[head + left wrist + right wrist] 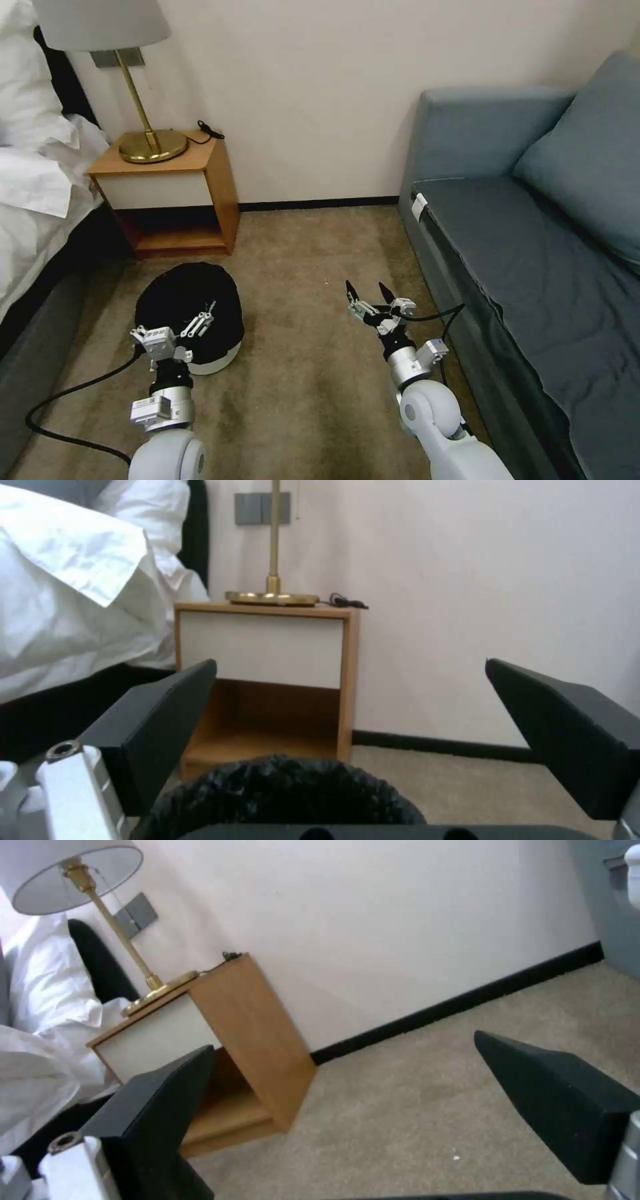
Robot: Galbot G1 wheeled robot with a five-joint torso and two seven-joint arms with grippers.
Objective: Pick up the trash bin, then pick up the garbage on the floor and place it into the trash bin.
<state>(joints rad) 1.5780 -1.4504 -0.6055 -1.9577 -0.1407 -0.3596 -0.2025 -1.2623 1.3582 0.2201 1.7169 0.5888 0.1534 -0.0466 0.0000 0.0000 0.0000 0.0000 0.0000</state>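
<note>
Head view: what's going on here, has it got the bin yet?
Not yet. The left gripper hovers over the near edge of the trash bin, jaws open, with the black-lined rim just below it in the left wrist view; nothing is gripped. The bin stands on the carpet in front of the nightstand, beside the bed. The right gripper is held out over bare carpet near the sofa, jaws open and empty.
</note>
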